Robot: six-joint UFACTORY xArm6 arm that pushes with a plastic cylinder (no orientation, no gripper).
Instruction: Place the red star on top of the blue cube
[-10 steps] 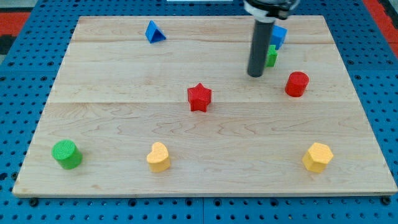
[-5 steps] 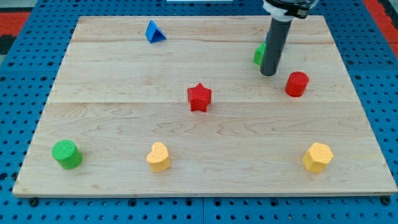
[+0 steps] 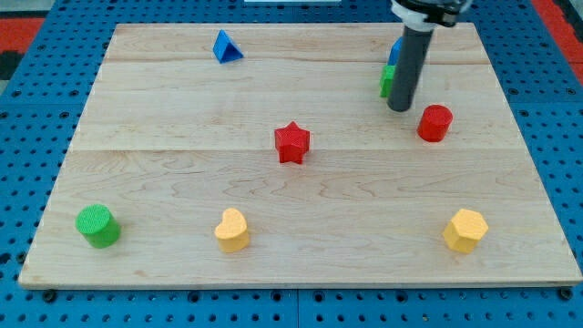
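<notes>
Eight small coloured blocks sit on a pale wooden board (image 3: 182, 182) that rests on a blue pegboard bench (image 3: 27, 137). Near the board's middle lies the red star (image 3: 291, 143), well apart from every other block. The blue cube (image 3: 395, 47) is close to the top right corner, mostly hidden behind the dark rod, so only a sliver of it shows; a green block (image 3: 387, 81), shape unclear, peeks out just below it on the rod's left side. My tip (image 3: 399, 108) touches the board just below those two, near the red cylinder (image 3: 435, 122) on its right. This arm carries no claw, only the rod. A blue triangle (image 3: 226, 46) sits near the top edge, left of centre. Along the bottom edge are a green cylinder (image 3: 97, 225) towards the left corner, a yellow heart (image 3: 232, 230), and a yellow block (image 3: 465, 230) towards the right corner.
</notes>
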